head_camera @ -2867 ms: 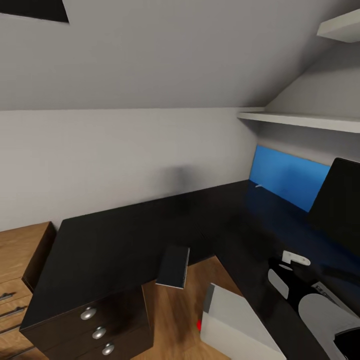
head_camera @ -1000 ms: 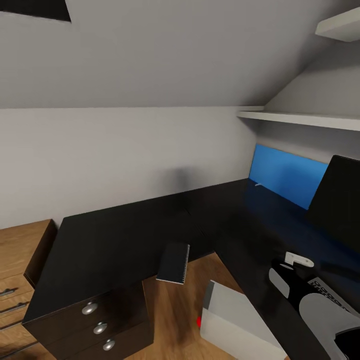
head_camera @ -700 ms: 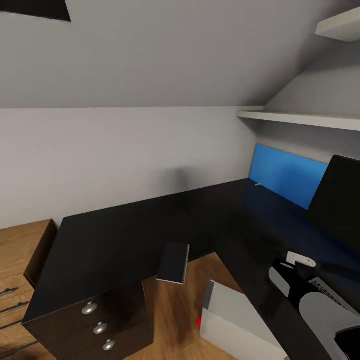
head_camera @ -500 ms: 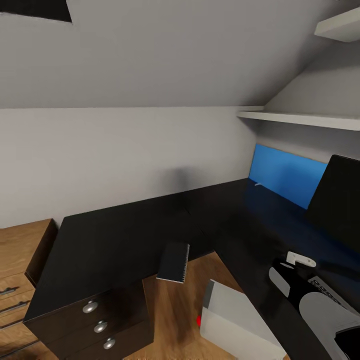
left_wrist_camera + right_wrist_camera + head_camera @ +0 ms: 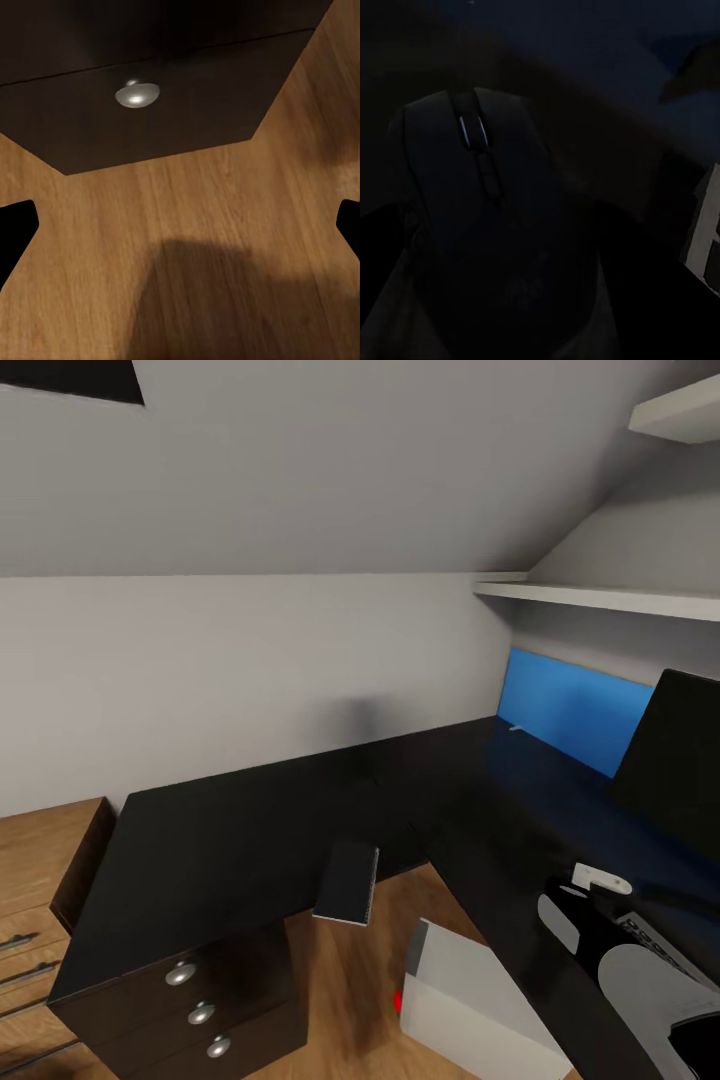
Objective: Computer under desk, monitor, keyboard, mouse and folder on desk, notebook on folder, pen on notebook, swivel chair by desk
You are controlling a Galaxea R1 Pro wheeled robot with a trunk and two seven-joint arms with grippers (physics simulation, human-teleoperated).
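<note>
The mouse [image 5: 491, 217] is seen directly ahead of the R gripper [image 5: 592, 884] in the R wrist view, very close and centred between the finger lines. Its long axis runs along the gripper's approach direction, w/ the wheel end farthest from the camera. It is a black dome w/ a pale-edged scroll wheel and a faint logo near the tail, barely separable from the glossy black desk [image 5: 230, 830]. Whether the R jaws are spread round it, clamped on it or just above it can't be told; the picture is too dark.

In the head view the R gripper is found over the desk's R wing, just beside the keyboard [image 5: 652, 944], of which a corner of keys is visible. The monitor [image 5: 675, 750] is placed beyond the gripper, and a large blue panel [image 5: 570, 715] farther off by the wall, apparently stood on edge.

The R arm is judged far nearer to the mouse. The L gripper [image 5: 180, 229] is held wide apart, empty, low over the wood floor [image 5: 225, 225] facing a drawer knob [image 5: 136, 93].

The dark notebook [image 5: 347, 882] is seen well off to the R gripper's left, overhanging the desk's inner edge. The computer [image 5: 470, 1000] is seen on the floor below.

Judgement: mouse placement beside the keyboard is the step in hand.
</note>
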